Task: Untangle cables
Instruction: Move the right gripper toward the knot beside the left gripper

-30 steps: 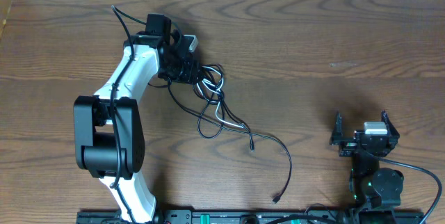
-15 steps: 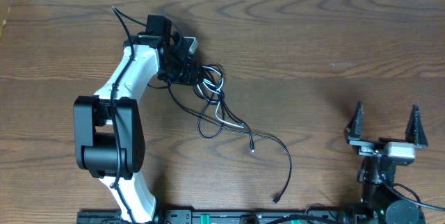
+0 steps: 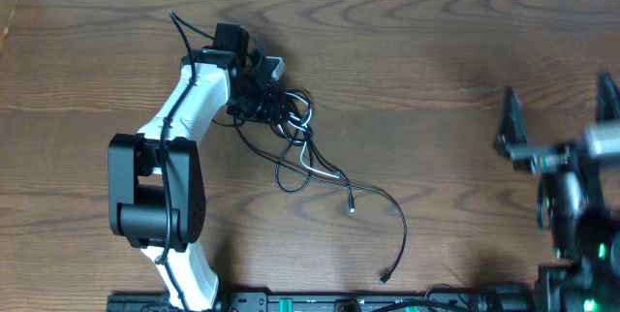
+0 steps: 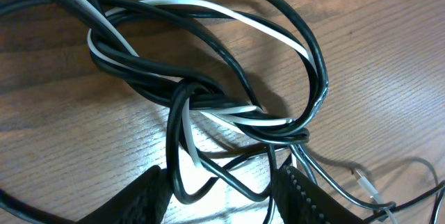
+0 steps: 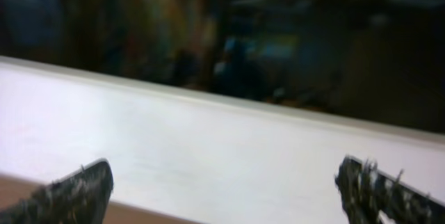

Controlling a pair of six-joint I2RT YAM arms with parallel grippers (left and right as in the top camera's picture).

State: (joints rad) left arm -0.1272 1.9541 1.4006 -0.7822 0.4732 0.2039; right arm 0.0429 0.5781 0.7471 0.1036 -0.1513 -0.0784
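Right tool (image 3: 559,113) has swung up and outward from its base; it is spread wide and empty. My left tool (image 4: 222,193) has nudged along the knot. Cables (image 3: 291,128) lie bunched upper left on the counter (image 3: 436,60), with one black tail trailing to a plug (image 3: 386,276). The cords look light, limp and slick, so I'd take a loose outer loop. Left tool is part-spread, straddling a black loop, not clamped. The left wrist and overhead views show the white cord (image 4: 236,22) threading the knot.

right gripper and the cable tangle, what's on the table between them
Nothing: in the overhead view, only bare table lies between the right gripper and the cable tangle.
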